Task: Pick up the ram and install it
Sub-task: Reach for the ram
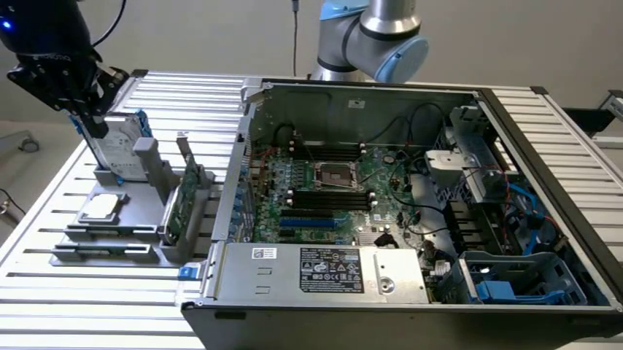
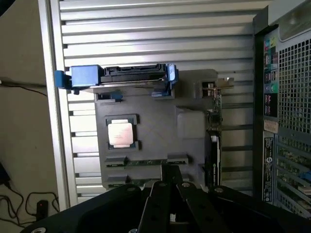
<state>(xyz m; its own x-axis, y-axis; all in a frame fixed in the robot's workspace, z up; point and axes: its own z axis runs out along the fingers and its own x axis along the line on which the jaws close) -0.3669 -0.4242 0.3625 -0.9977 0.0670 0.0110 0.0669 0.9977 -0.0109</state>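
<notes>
Exterior view: the gripper (image 1: 95, 125) hangs just above the upright silver hard drive (image 1: 119, 149) on the grey fixture (image 1: 136, 211); it is closed. The open computer case (image 1: 389, 87) stands well apart from it. In the wrist view, the ram (image 2: 145, 163) stands on edge in the fixture close to the gripper, untouched, with the processor (image 2: 120, 133) just beyond.

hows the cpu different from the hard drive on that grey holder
The cpu lies flat in its recess; the hard drive stands on edge. The cpu is small and square; the hard drive is much larger. The hard drive has blue rails; the cpu has none. Both sit on the grey holder.
</notes>
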